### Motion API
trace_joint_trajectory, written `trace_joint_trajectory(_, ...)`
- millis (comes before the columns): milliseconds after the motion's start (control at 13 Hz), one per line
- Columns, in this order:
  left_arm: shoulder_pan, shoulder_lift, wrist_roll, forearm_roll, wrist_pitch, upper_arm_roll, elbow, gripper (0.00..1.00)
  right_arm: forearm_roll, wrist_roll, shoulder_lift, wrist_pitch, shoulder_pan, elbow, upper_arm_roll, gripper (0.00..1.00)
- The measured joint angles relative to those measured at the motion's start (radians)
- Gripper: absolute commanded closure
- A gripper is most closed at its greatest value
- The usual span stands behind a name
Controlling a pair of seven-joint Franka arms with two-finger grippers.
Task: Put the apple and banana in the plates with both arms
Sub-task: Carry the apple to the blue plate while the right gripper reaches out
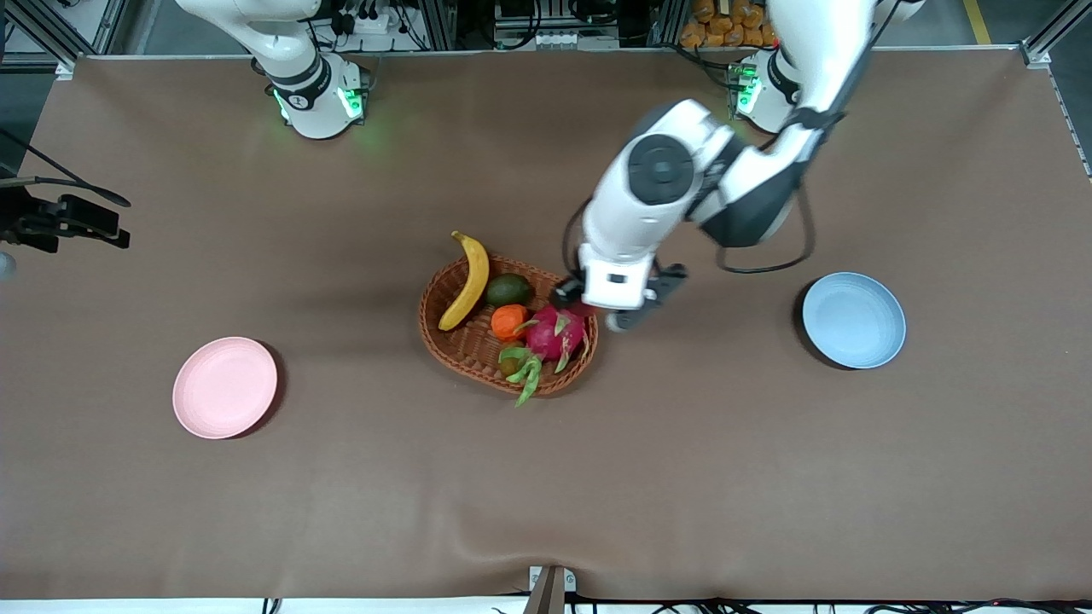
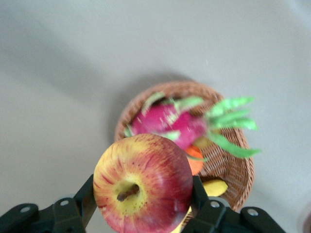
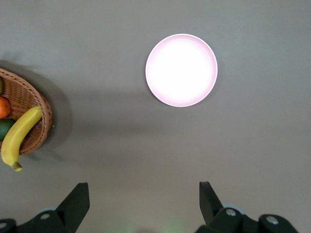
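Left wrist view: red apple point(image 2: 143, 183) with yellow blush, stem up, clamped in left gripper point(image 2: 141, 206) over wicker basket point(image 2: 233, 160); right gripper point(image 3: 141, 204) open over table.

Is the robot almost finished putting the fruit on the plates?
Not yet. Nothing is done: the pink plate and blue plate both hold no fruit. In hand: the left hand grips the apple above the basket. Left to do: carry the apple to a plate, then move the banana, which lies in the basket. The right hand waits open above the table.
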Motion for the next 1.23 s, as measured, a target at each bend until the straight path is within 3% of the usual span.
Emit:
trace_joint_trajectory(308, 0.199, -0.066, 0.313, 0.000, -0.168, 0.004, -0.010, 1.00, 0.038, 0.126, 0.004, 0.000, 0.017, 0.000, 0.003, 0.00)
trace_joint_trajectory(692, 0.446, -0.067, 0.711, 0.000, -0.327, 0.006, -0.086, 1.00, 0.041, 0.269, 0.055, 0.002, 0.168, -0.001, 0.009, 0.00)
trace_joint_trajectory(923, 0.583, -0.058, 0.893, 0.030, -0.299, 0.010, -0.167, 1.00, 0.041, 0.391, 0.116, 0.062, 0.239, 0.000, 0.011, 0.00)
trace_joint_trajectory(1231, 0.643, -0.046, 0.918, 0.197, -0.059, 0.009, -0.333, 1.00, 0.041, 0.513, 0.200, 0.122, 0.340, 0.014, 0.012, 0.00)
